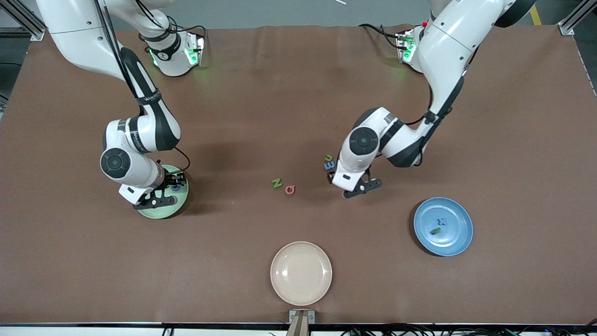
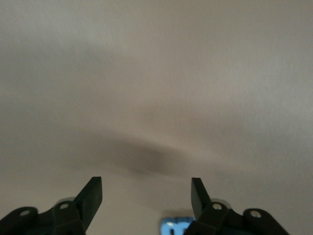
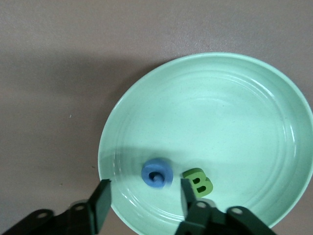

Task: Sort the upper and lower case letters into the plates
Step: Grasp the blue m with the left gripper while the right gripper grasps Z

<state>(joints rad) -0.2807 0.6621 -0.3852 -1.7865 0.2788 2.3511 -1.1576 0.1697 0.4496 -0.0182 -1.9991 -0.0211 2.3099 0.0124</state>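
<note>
Currently: right hand (image 3: 142,203), fingers wide and holding nothing, over the green plate (image 3: 254,122), where a blue letter (image 3: 157,174) and a green B (image 3: 198,182) lie, likely just released. Left hand (image 2: 145,196), wide and unladen, low over the table (image 1: 261,93) beside two stacked letters (image 1: 329,162), probably next. Green N (image 1: 277,183) and pink Q (image 1: 290,189) wait mid-table. Blue plate (image 1: 459,219) holds two letters.

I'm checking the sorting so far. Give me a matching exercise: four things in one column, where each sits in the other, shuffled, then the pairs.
Things:
1. green B
2. blue X
3. pink Q
4. right claw

Places:
A. on the bare table, beside the green N
B. in the blue plate
C. open, over the pale green plate
D. in the pale green plate, beside a blue letter

Pairs: 1-D, 2-B, 3-A, 4-C
</note>
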